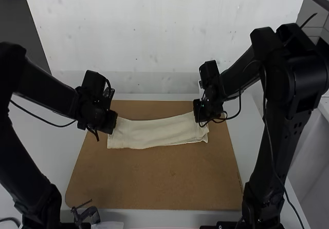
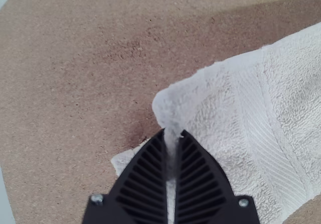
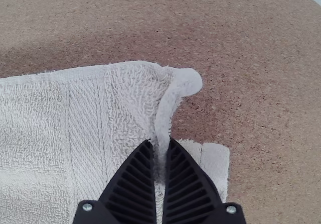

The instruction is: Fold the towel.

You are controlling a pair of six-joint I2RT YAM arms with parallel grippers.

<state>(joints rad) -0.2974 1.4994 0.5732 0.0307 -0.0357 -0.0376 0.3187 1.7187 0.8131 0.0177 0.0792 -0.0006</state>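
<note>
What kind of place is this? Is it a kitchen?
It looks more like a robot workspace or lab, though I can't be sure. Two robot arms, a left arm and a right arm, reach over a brown board with a towel on it.

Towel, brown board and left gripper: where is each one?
Towel (image 1: 154,133): high view, middle of the cloth.
Brown board (image 1: 154,180): high view, its bare near part.
Left gripper (image 2: 173,132): left wrist view, midway between its fingertips.
</note>
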